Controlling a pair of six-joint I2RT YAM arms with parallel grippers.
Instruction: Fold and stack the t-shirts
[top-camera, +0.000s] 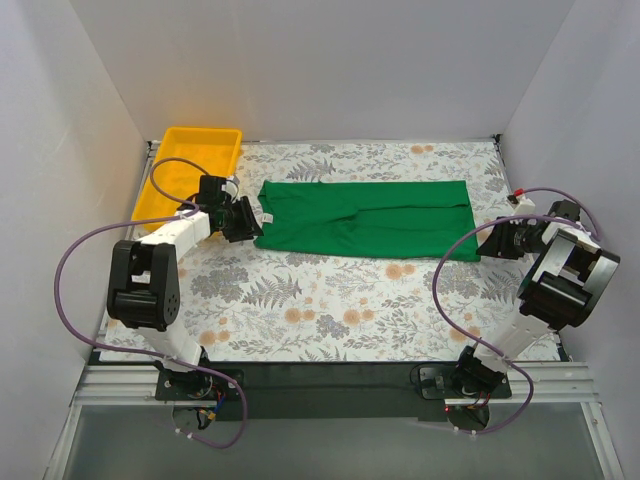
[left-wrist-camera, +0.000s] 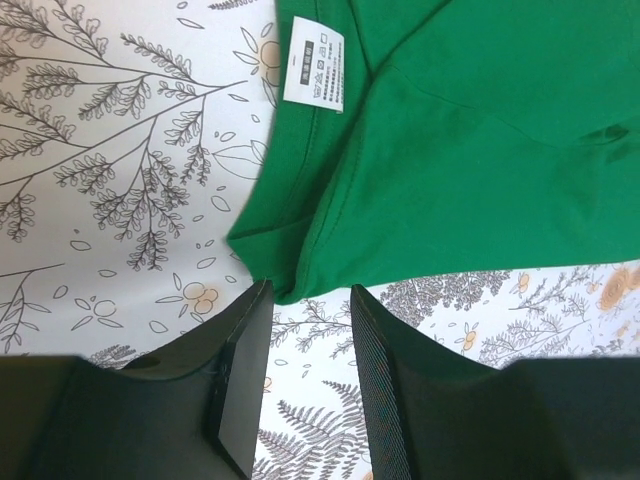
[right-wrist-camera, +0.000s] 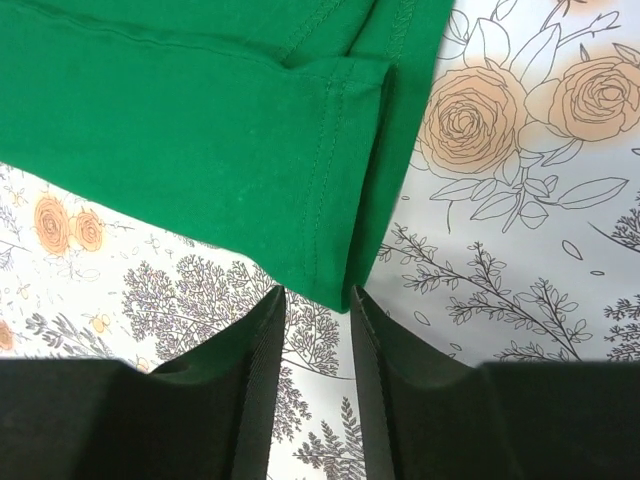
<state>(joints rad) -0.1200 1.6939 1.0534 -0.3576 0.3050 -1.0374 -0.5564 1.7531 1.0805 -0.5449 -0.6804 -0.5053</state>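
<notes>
The bright green t-shirt (top-camera: 365, 218) lies flat on the floral table cover, folded into a long band. Its white neck label (left-wrist-camera: 314, 63) is at the left end. My left gripper (top-camera: 243, 218) is open at the shirt's near left corner (left-wrist-camera: 290, 285), which lies just beyond the fingertips (left-wrist-camera: 310, 292). My right gripper (top-camera: 493, 240) is open at the shirt's near right corner (right-wrist-camera: 335, 290), whose hem tip sits just in front of the gap between the fingertips (right-wrist-camera: 318, 292). Neither holds cloth.
A yellow plastic tray (top-camera: 190, 168) stands at the back left, just behind the left arm. White walls enclose the table on three sides. Purple cables loop from both arms.
</notes>
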